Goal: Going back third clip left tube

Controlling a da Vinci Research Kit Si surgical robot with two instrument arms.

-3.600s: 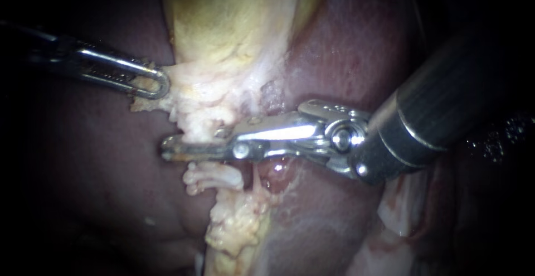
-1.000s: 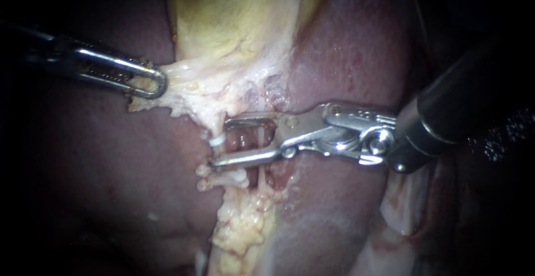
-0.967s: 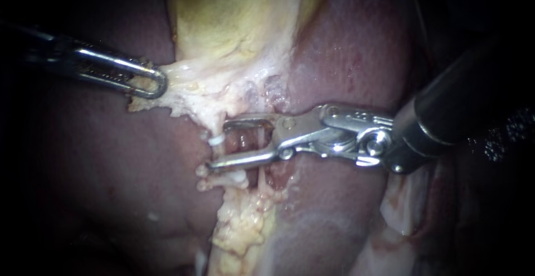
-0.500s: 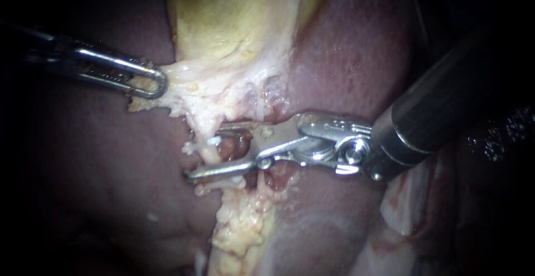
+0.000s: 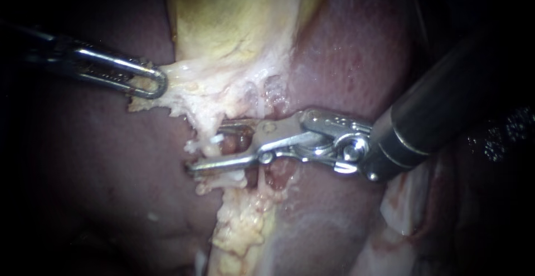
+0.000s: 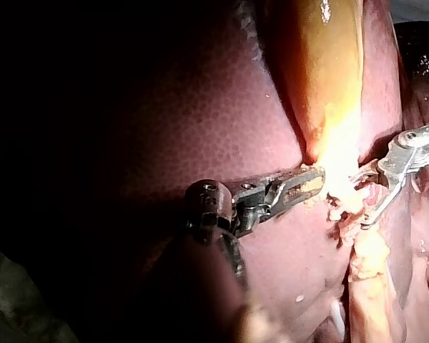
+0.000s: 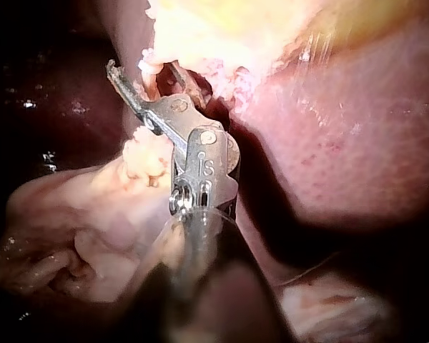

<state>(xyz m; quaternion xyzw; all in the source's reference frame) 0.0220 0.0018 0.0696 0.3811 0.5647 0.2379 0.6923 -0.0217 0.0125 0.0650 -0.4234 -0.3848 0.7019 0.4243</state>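
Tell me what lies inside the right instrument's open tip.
A pale tube carrying a white clip crosses inside the shiny metal right instrument, with raw reddish tissue behind. Tissue directly under the metal is covered.

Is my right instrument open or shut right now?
Open. The silver right instrument shows a clear gap at its tip, with the pale tube and its small white clip inside that gap.

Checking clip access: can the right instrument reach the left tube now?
Likely yes: the right instrument has open jaws straddling the left tube beside the white clip; nothing blocks it.
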